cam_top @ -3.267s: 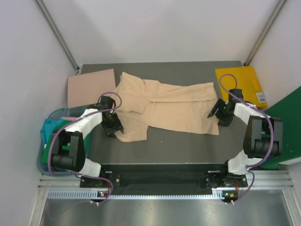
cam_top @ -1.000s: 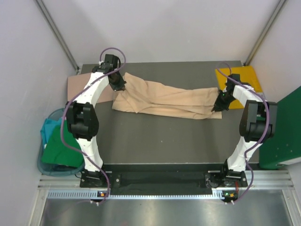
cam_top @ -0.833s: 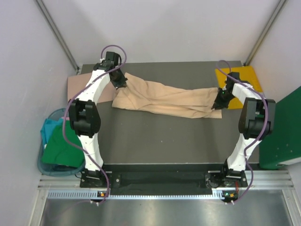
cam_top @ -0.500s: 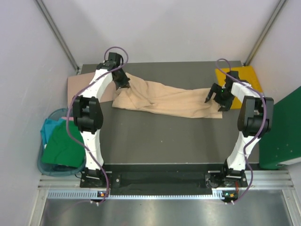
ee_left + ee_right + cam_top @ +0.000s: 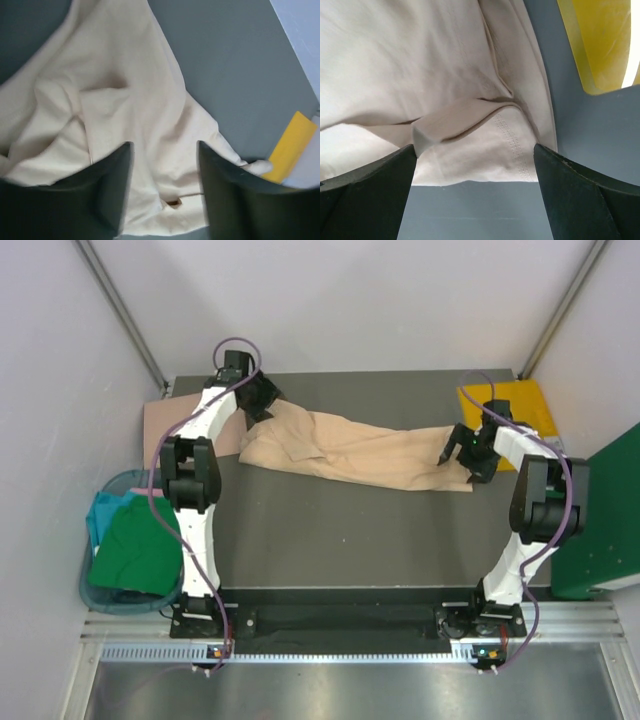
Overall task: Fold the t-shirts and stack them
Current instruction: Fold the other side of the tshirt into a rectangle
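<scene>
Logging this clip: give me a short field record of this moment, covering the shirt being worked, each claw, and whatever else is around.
shirt in work: beige t-shirt, lying as a long rumpled band across the far half of the table
left claw: open, over the shirt's left end, no cloth pinched
right claw: open wide, over the shirt's right, hemmed end
other shirts: green t-shirt in the teal basket, off the table's left side
other items: yellow flat item at far right; tan board at far left
</scene>
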{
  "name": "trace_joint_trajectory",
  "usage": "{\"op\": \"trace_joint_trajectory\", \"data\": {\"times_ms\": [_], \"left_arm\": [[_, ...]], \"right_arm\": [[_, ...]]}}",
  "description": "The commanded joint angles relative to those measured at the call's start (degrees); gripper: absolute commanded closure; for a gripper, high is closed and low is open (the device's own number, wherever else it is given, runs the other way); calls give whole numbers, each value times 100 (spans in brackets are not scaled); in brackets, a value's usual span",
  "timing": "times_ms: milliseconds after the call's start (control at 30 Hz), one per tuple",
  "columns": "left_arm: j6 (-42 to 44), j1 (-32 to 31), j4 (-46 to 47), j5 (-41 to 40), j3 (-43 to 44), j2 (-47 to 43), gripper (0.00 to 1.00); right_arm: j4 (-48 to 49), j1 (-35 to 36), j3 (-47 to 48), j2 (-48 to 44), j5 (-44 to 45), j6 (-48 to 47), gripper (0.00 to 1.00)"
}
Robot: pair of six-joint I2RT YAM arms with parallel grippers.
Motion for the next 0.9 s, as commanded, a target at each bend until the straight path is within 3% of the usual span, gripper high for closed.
{"op": "trace_joint_trajectory", "data": {"times_ms": [0, 67, 200, 433, 600, 867], "left_arm": [[-73, 147, 352, -188, 407, -31, 23], [253, 121, 527, -348, 188, -451, 15], [543, 121, 643, -314, -611, -998, 13], [473, -178, 844, 135, -2026, -1622, 27], [342, -494, 1011, 276, -2843, -1772, 30], [359, -644, 862, 170, -3100, -1526, 34]], "right_arm": [[308, 53, -241, -433, 18, 7, 0], [370, 62, -347, -538, 27, 16, 0], [423, 79, -453, -609, 9, 16, 0], [467, 97, -462, -583, -17, 59, 0], [449, 97, -400, -574, -8, 68, 0], [651, 97, -427, -697, -26, 112, 0]]}}
